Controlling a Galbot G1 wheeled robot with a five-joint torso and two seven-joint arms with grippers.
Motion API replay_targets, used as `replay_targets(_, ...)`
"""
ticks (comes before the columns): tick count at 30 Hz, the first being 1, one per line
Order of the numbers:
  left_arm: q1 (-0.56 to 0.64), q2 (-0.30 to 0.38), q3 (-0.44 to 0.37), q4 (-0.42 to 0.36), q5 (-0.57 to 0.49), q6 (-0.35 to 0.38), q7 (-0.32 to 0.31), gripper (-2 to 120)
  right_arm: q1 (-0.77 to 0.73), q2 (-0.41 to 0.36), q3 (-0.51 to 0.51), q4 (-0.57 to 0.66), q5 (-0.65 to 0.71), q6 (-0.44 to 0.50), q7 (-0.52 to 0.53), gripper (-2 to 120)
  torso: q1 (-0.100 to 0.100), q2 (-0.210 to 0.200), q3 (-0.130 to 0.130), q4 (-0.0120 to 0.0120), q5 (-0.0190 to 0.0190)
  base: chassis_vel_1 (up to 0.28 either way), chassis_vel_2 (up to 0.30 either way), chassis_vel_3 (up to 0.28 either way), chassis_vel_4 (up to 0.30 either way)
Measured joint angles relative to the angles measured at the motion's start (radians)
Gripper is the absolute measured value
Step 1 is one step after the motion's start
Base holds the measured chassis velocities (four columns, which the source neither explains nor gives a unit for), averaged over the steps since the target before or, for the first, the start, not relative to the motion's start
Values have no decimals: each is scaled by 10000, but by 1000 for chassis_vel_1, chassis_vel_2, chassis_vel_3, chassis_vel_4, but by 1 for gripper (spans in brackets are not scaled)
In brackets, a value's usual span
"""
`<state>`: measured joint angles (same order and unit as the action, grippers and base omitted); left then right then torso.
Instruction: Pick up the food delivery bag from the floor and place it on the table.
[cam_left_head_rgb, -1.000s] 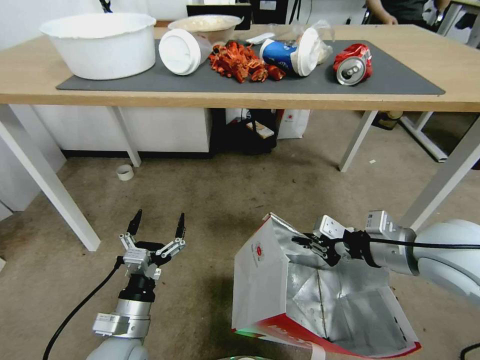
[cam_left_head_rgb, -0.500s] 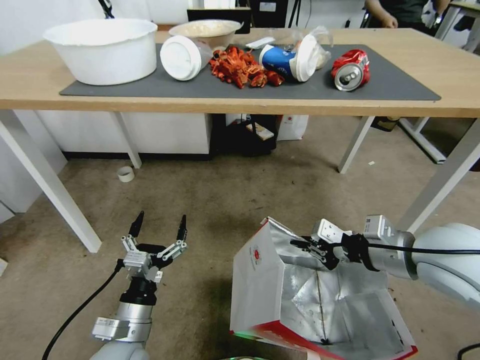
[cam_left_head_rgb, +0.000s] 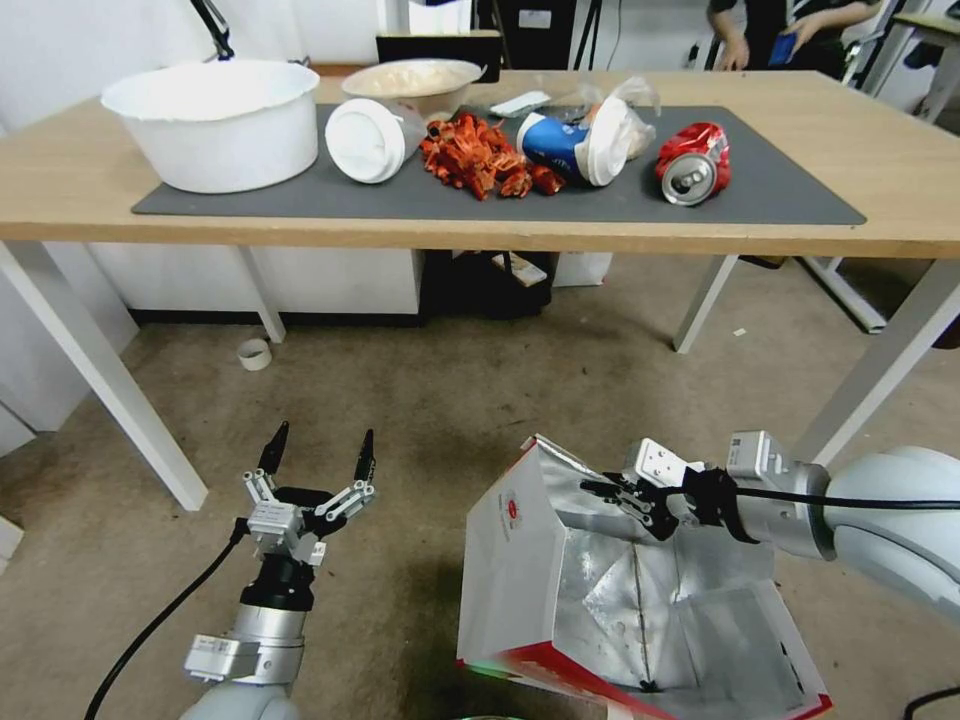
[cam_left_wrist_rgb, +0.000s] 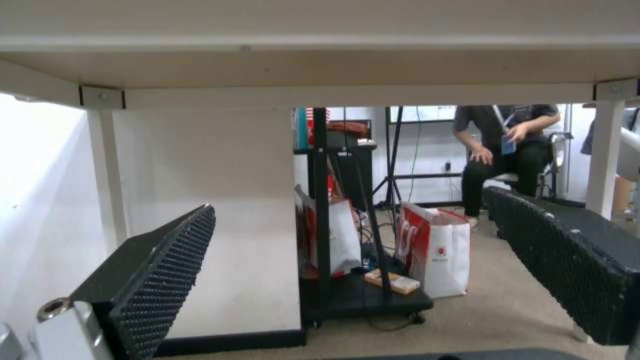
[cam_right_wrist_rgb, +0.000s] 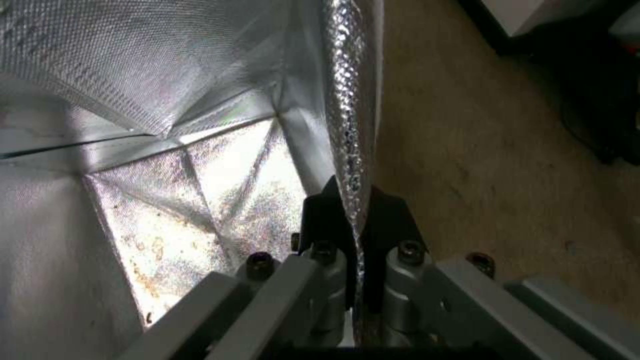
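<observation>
Down on the floor (cam_left_head_rgb: 480, 400), the bag (cam_left_head_rgb: 560, 590) hangs pinched by its rim in the right gripper (cam_left_head_rgb: 612, 492) (left gripper (cam_left_head_rgb: 318, 450) open, empty), below the table (cam_left_head_rgb: 900, 180) and on its near side.

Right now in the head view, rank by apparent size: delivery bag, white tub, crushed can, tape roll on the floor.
1. food delivery bag, pinched at its rim by the right gripper; nearest the camera, which inflates it
2. white tub
3. crushed red can
4. tape roll
</observation>
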<state>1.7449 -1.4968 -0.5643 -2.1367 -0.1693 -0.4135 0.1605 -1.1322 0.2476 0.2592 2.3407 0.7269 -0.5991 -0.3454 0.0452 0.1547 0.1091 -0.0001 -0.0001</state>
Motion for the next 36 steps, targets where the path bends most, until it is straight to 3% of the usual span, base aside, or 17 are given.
replay_targets(36,86,17,22,-124,28,12,79,100,-22,-59,34,85,-26,9,-23,0,355,1440,1093,0,0,0,0,0,0)
